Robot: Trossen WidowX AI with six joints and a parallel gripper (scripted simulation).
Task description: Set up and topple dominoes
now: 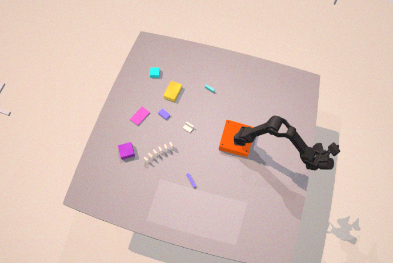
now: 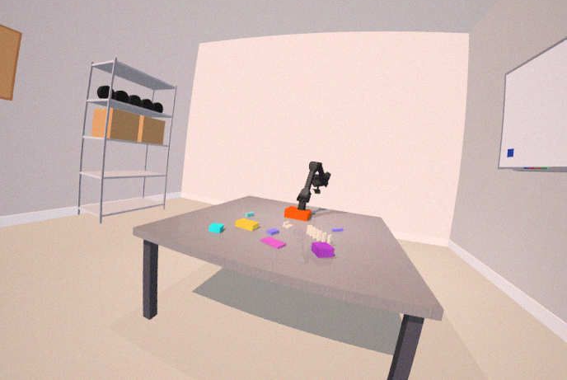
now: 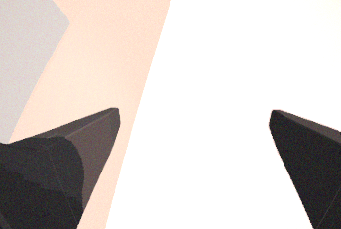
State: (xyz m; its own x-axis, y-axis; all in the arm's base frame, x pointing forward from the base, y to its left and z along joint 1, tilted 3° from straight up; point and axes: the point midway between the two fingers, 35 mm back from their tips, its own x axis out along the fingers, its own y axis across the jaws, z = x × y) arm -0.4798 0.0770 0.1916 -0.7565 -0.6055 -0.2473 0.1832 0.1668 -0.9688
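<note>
A row of several cream dominoes stands upright and evenly spaced, left of the orange arm base in the top view. Two loose cream dominoes, a lower one and an upper one, lie close together between the row and the arm base; whether they touch is unclear. My gripper is open, with nothing between its fingers in the wrist view. It is raised far from the dominoes, beyond the table's right edge in the top view.
A purple block is near the row's far end, and a violet bar lies below it. A magenta plate, violet block, yellow block, cyan block and teal bar are also on the table.
</note>
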